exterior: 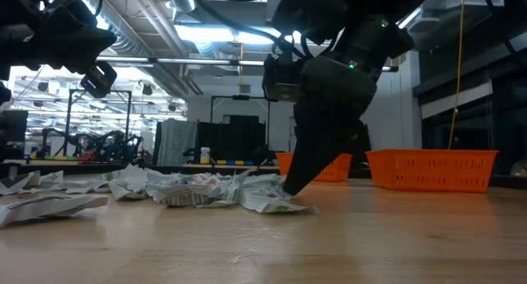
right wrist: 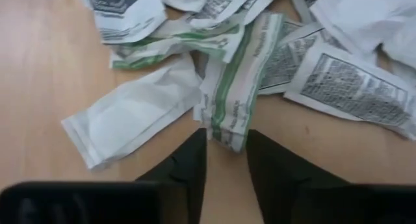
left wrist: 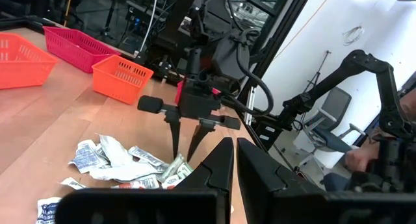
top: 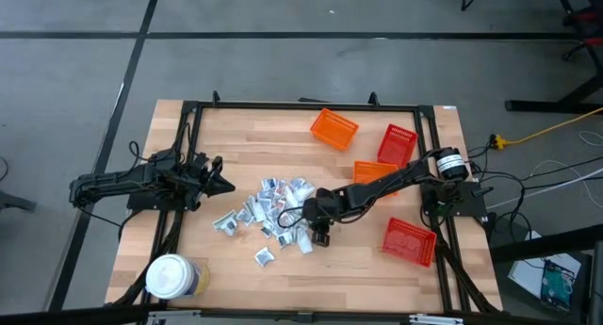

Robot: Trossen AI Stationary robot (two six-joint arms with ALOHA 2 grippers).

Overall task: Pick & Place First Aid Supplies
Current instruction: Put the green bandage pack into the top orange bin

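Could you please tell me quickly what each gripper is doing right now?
Left gripper: shut, empty, waiting at the table's left edge.
Right gripper: down at the sachet pile, fingers either side of a green-striped packet; grip cannot be told.
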